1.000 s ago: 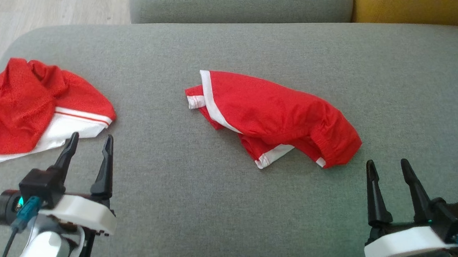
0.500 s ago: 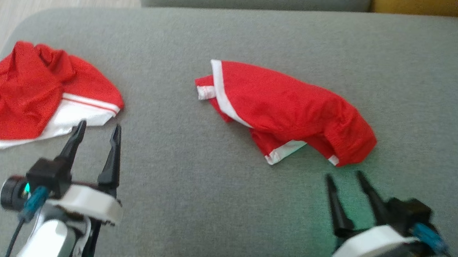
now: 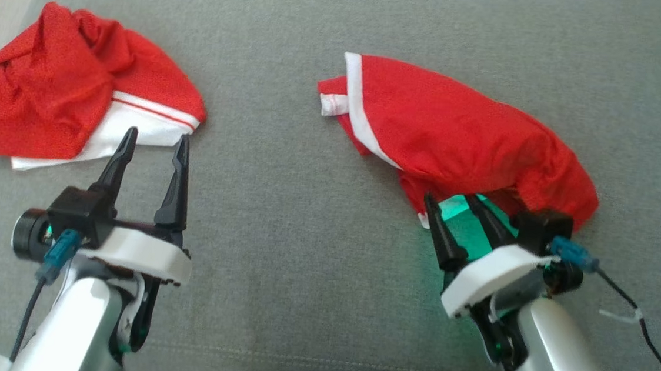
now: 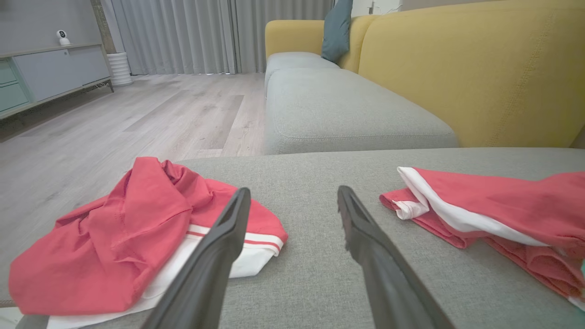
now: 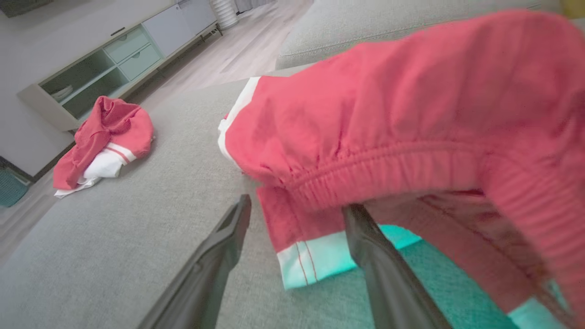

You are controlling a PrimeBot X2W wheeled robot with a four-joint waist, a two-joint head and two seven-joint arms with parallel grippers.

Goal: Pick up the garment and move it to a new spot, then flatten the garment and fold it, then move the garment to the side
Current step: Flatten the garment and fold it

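Observation:
The garment (image 3: 458, 131), red shorts with white trim and an elastic waistband, lies crumpled on the grey cushion (image 3: 281, 217), right of centre. My right gripper (image 3: 450, 198) is open at the garment's near edge, with a white-hemmed leg end lying between its fingers. In the right wrist view the same gripper (image 5: 298, 203) has one fingertip touching the waistband of the garment (image 5: 388, 114). Further left, my left gripper (image 3: 157, 135) is open and empty above the cushion. In the left wrist view this gripper (image 4: 293, 191) points between the two cloth heaps, with the garment (image 4: 493, 196) off to its right.
A second red-and-white garment (image 3: 67, 88) is heaped at the cushion's left edge, just beyond my left fingertips. Wood floor (image 4: 114, 119) lies past that edge. Another grey seat (image 4: 343, 109) and a yellow backrest (image 4: 480, 68) stand behind. A black cable (image 3: 648, 346) trails from my right wrist.
The head camera has tilted down. My right gripper has moved forward and left, up to the garment's near edge. The left gripper has held its place, and both garments lie as before.

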